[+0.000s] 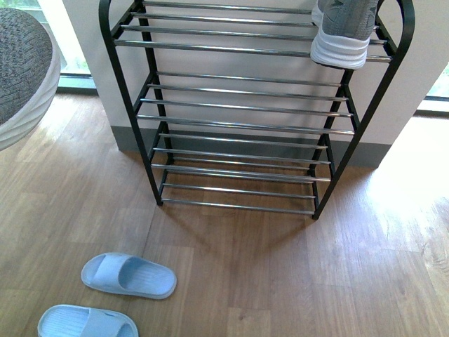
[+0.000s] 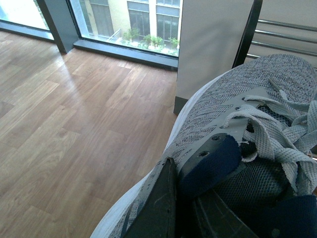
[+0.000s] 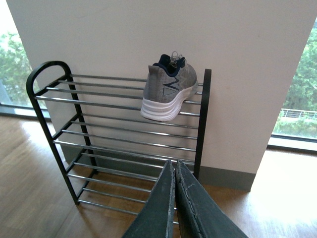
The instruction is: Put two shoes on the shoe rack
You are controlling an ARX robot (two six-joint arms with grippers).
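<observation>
The left fingers (image 2: 158,203) pinched the grey sneaker (image 2: 223,104) by its navy collar, the right fingers (image 3: 161,208) were pressed together, and the second sneaker (image 1: 344,28) sat at one o'clock on the top tier of the rack (image 1: 210,48), with the slides (image 1: 126,274) on the floor at seven.

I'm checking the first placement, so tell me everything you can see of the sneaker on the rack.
The sneaker is grey knit with a thick white sole, navy collar lining and a dark zigzag side mark. It stands upright on the top tier of the shoe rack, at the right end in the front view, heel toward the robot at the front bar. Only the bars touch it.
</observation>
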